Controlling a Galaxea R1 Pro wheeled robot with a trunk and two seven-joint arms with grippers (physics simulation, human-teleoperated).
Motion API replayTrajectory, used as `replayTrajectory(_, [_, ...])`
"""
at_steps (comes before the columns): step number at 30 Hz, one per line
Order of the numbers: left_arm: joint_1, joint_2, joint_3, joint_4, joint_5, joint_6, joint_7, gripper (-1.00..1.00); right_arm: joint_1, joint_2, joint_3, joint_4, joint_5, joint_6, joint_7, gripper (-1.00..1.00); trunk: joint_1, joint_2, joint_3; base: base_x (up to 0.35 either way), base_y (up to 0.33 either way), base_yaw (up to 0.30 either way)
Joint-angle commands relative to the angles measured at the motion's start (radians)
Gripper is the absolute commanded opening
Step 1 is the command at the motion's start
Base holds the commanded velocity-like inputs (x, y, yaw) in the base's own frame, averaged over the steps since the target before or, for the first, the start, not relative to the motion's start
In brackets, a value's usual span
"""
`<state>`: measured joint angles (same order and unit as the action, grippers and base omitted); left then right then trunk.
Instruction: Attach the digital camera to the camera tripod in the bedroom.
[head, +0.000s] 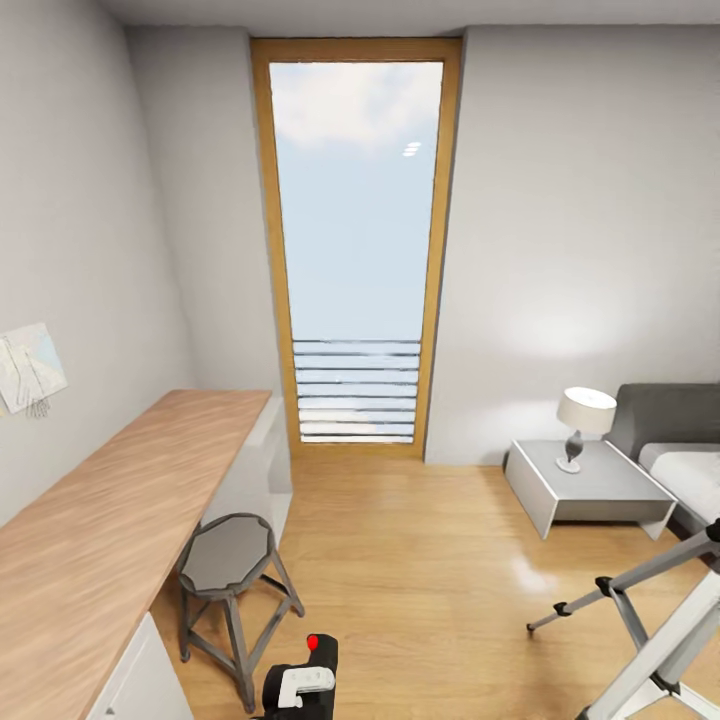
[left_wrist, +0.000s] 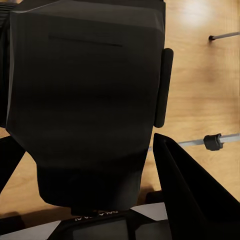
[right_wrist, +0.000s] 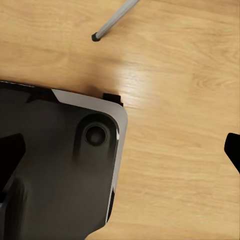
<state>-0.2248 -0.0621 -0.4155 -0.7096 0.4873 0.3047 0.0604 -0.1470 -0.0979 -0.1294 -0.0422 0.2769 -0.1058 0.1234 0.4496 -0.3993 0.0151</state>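
Looking forward from the head view, the bedroom shows a tall wood-framed window (head: 356, 250) in the far wall, a long wooden desk (head: 110, 510) along the left, and a grey round stool (head: 228, 555) tucked beside it on the light wood floor (head: 420, 560). On the right, a white bedside table (head: 585, 490) carries a lamp (head: 583, 425), with the grey-framed bed (head: 670, 440) just beyond it. The camera tripod (head: 650, 620) stands at the lower right, its silver legs splayed on the floor. At the bottom edge, the digital camera (head: 310, 665) with its red dot rises in the left gripper (head: 298, 690).

From the left wrist view, the digital camera (left_wrist: 85, 105) sits dark and close between the fingers (left_wrist: 192, 195), which are clamped on its body. Two tripod legs (left_wrist: 225, 36) cross the floor behind it.

From the right wrist view, one tripod leg (right_wrist: 112, 20) with its black foot rests on the wood floor (right_wrist: 175, 100), beside the robot's dark base (right_wrist: 60, 165). A black fingertip (right_wrist: 233, 150) pokes in at each side edge; the right gripper's fingers are apart.
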Motion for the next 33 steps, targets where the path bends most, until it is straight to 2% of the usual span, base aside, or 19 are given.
replayTrajectory(1, [0.0,0.001,-0.003,-0.002,0.008,0.004,0.006,-1.0,0.0,0.0,-0.009,0.001,0.008,-0.003,0.004,1.0,0.0,-0.001,0.0,0.0,0.0,-0.035])
replayTrajectory(33, [-0.001,0.003,-0.002,-0.002,0.009,-0.002,0.005,-1.0,0.0,0.0,-0.009,0.001,0.01,-0.005,0.005,1.0,0.0,-0.001,0.0,0.011,0.0,-0.002])
